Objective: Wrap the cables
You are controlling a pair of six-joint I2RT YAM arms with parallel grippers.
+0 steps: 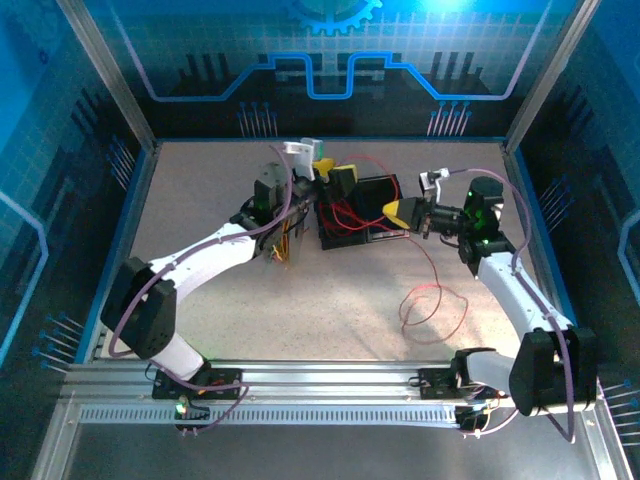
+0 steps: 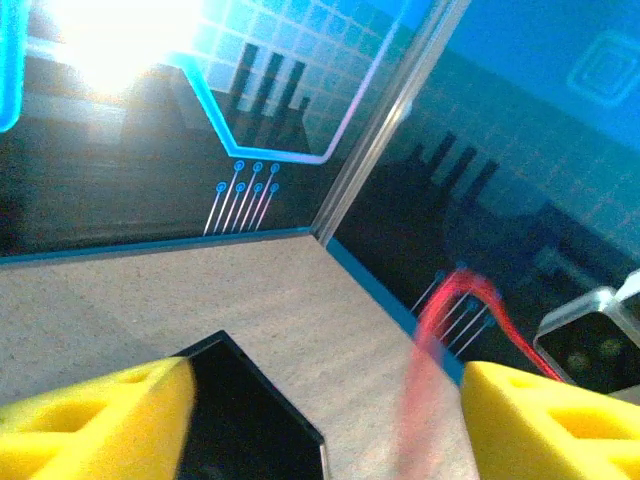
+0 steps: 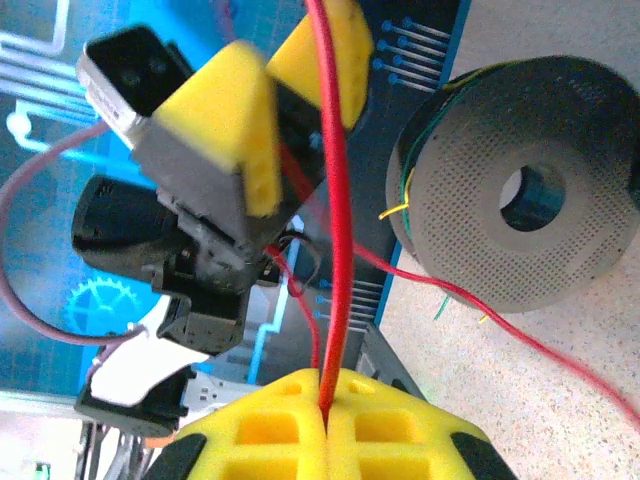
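Note:
A thin red cable point(image 3: 336, 200) runs up from my right gripper point(image 3: 328, 408), whose yellow fingers are shut on it. The rest of that cable lies in a loose loop point(image 1: 437, 288) on the table in front of the right arm. My right gripper point(image 1: 399, 211) sits at the right side of a black block point(image 1: 360, 215) draped with red wires. My left gripper point(image 1: 335, 172) hovers over the block's far left corner, open. A blurred red strand point(image 2: 437, 380) passes between its spread yellow fingers point(image 2: 90, 420) without being pinched. A grey perforated spool point(image 3: 520, 200) carries red, green and yellow strands.
Orange and yellow strands point(image 1: 285, 247) hang beside the left wrist. Blue cage walls point(image 1: 130, 190) close in the table on three sides. The aluminium rail point(image 1: 320, 385) with the arm bases runs along the near edge. Pale purple arm cables point(image 1: 520, 215) arc over the right arm.

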